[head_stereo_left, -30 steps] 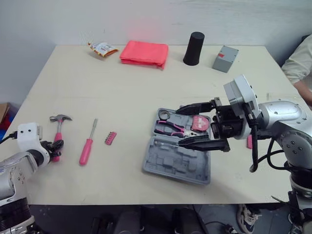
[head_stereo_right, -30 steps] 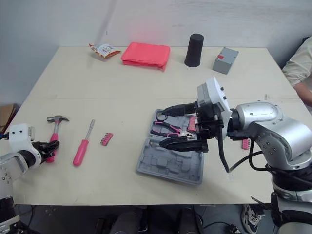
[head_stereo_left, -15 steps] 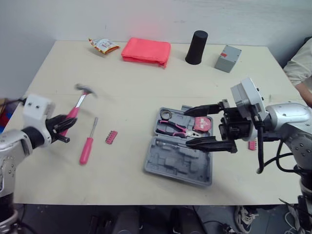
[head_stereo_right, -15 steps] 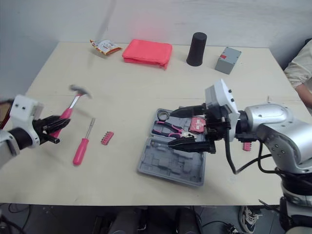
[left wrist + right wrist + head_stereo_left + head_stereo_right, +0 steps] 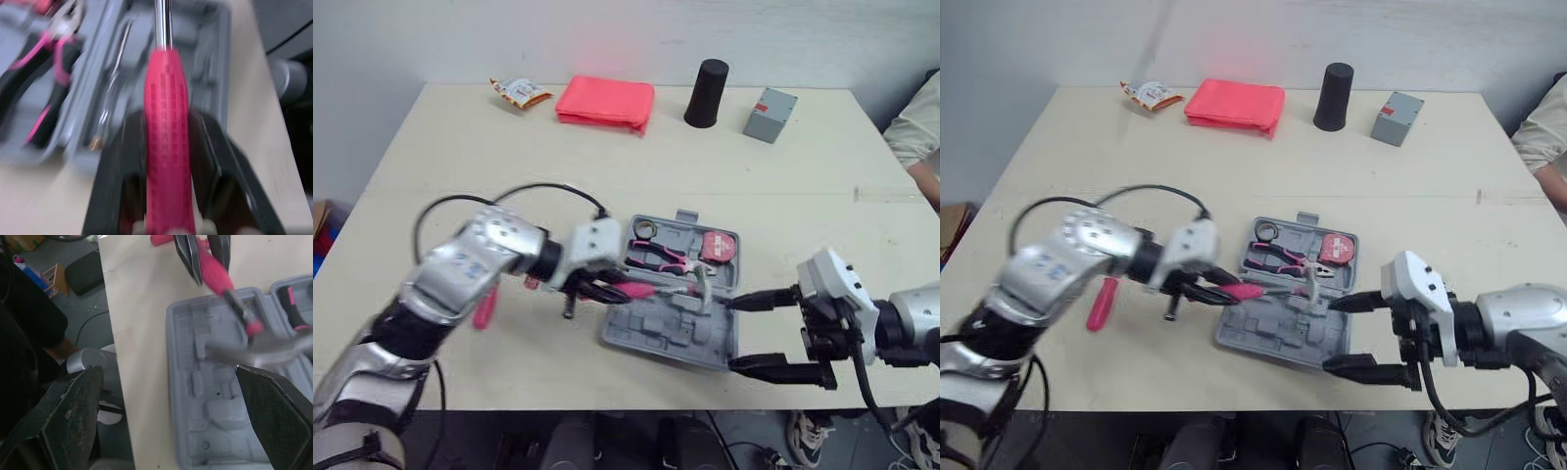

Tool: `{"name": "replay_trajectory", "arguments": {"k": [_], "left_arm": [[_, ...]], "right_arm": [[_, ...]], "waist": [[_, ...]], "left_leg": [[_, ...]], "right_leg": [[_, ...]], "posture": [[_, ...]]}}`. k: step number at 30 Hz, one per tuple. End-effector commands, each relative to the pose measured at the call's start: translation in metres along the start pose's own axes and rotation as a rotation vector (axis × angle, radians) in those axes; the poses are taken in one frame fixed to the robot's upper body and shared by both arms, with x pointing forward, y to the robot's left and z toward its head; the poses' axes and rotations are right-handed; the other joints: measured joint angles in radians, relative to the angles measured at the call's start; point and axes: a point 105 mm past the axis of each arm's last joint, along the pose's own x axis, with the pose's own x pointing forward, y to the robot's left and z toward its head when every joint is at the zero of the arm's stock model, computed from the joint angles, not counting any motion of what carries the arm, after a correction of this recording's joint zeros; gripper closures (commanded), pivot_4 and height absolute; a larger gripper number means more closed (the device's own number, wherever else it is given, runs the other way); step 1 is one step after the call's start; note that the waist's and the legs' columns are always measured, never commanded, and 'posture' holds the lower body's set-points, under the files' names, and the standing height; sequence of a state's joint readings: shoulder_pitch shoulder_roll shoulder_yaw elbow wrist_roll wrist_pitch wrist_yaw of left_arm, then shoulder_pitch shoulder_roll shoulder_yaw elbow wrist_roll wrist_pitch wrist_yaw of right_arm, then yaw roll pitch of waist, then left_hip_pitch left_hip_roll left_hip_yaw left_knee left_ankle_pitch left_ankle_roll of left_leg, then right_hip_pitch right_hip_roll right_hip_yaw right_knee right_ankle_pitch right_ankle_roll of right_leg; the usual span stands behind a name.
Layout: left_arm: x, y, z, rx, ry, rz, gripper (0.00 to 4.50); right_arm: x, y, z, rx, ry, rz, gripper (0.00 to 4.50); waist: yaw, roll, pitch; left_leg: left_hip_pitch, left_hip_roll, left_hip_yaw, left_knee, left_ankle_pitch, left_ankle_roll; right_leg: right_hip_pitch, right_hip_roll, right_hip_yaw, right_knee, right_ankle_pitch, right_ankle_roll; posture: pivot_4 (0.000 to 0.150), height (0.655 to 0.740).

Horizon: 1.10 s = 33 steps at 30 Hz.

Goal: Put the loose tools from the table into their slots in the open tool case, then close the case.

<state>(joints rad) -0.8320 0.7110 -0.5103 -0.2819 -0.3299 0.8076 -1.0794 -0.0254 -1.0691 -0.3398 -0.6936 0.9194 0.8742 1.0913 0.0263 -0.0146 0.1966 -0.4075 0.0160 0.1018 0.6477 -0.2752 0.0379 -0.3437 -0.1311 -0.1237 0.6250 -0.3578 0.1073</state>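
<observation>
The hammer (image 5: 651, 290) hangs over the open case (image 5: 666, 349), its pink handle clenched in my left pincer (image 5: 607, 291). My right pincer (image 5: 732, 335) hovers spread wide, holding nothing, just beside the case's near corner above the surface (image 5: 460, 176).

Even, bright light washes the pale tabletop (image 5: 509, 157), leaving only soft shadows beneath the case (image 5: 666, 333). The left tool (image 5: 605, 290) and its arm are smeared by blur; seen close, the pink-handled hammer (image 5: 166, 107) and the case behind it are out of focus.
</observation>
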Motion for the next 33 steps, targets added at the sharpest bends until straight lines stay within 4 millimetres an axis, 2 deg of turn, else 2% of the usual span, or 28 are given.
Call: {"name": "replay_trajectory", "arguments": {"k": [1, 3, 6, 12, 19, 26, 33], "left_arm": [[0.015, 0.002, 0.009, 0.084, 0.078, -0.028, 3.98], [0.022, 0.001, 0.01, 0.048, 0.101, -0.049, 3.98], [0.031, -0.002, 0.006, 0.095, 0.153, -0.084, 3.98], [0.044, 0.009, 0.003, 0.152, 0.184, -0.074, 3.98], [0.048, 0.013, 0.01, 0.177, 0.164, -0.088, 3.98], [0.052, 0.021, 0.0, 0.212, 0.202, -0.079, 3.98], [0.054, 0.029, 0.005, 0.172, 0.174, -0.077, 3.98]], "right_arm": [[-0.003, 0.005, 0.004, -0.024, -0.011, -0.037, 0.0], [-0.005, 0.005, 0.002, -0.01, -0.015, -0.054, 0.0], [-0.007, 0.007, 0.001, 0.009, -0.028, -0.068, 0.0], [-0.008, 0.01, -0.003, 0.021, -0.025, -0.086, 0.0], [-0.01, 0.009, -0.006, 0.026, -0.017, -0.106, 0.0], [-0.009, 0.009, -0.008, 0.021, -0.015, -0.118, 0.0], [-0.01, 0.006, -0.011, 0.015, -0.008, -0.13, 0.0]], "waist": [[0.003, 0.0, 0.0], [0.003, 0.0, 0.0], [-0.001, 0.0, 0.0], [0.003, 0.0, 0.0], [0.005, 0.0, 0.0], [0.009, 0.0, 0.0], [0.018, 0.0, 0.0]], "left_leg": [[0.0, 0.0, -0.001, 0.0, 0.0, 0.0], [0.0, 0.0, -0.001, 0.0, 0.0, 0.0], [0.0, 0.0, -0.001, 0.001, 0.0, 0.001], [0.0, 0.0, -0.004, 0.002, 0.001, 0.001], [-0.001, -0.001, -0.006, 0.003, 0.001, 0.001], [-0.001, -0.001, -0.006, 0.004, 0.001, 0.001], [-0.001, -0.001, -0.007, 0.006, 0.001, 0.002]], "right_leg": [[0.0, 0.0, 0.0, 0.0, 0.0, 0.0], [0.001, 0.0, 0.0, 0.0, 0.0, 0.0], [0.001, 0.0, 0.0, 0.0, 0.0, 0.0], [0.002, -0.001, -0.001, 0.0, 0.0, 0.0], [0.003, -0.002, -0.003, 0.0, 0.0, 0.0], [0.004, -0.002, -0.004, 0.0, 0.0, 0.0], [0.005, -0.002, -0.005, 0.001, 0.0, 0.0]], "posture": [[0.15, 0.7355], [0.15, 0.7355], [0.15, 0.7355], [0.15, 0.7355], [0.15, 0.7355], [0.15, 0.7355], [0.15, 0.7355]]}}
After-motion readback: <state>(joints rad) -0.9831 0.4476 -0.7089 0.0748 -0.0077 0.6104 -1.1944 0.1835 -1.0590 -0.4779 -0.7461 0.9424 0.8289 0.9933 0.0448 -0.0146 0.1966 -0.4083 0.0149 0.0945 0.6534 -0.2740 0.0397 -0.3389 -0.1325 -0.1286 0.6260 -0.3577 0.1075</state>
